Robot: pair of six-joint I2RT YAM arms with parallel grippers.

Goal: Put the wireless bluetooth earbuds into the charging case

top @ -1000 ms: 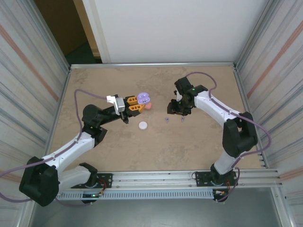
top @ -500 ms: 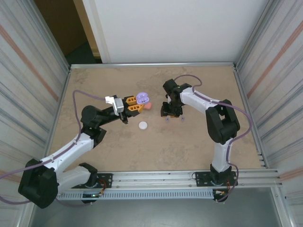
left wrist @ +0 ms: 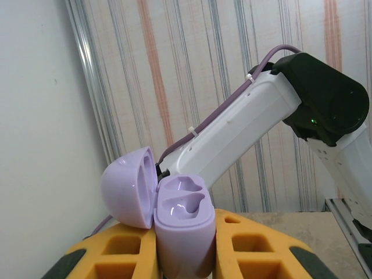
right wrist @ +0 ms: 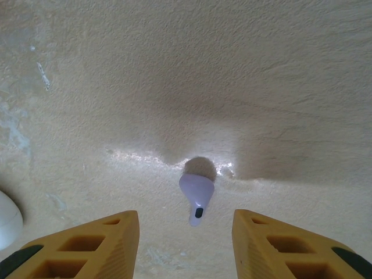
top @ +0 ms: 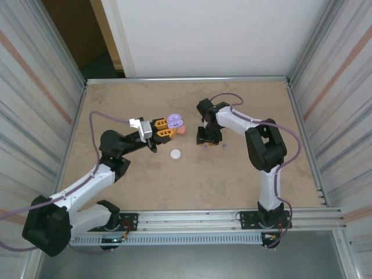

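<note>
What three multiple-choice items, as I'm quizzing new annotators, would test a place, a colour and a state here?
1. Where does the purple earbud lie?
A. Clamped in mid-air
B. On the table, between the open fingers of the right tool
C. On the metal rail

2. What colour is the case that the left tool holds?
A. White
B. Pink-red
C. Purple

3. How are its lid and wells?
A. Shut, hidden
B. Open, both empty
C. Open, both filled

Key: 1 B, the earbud rests on the stone-look surface, untouched. 2 C, the shell is lilac all over. 3 B, the lid is tipped aside and both hollows are bare.
</note>
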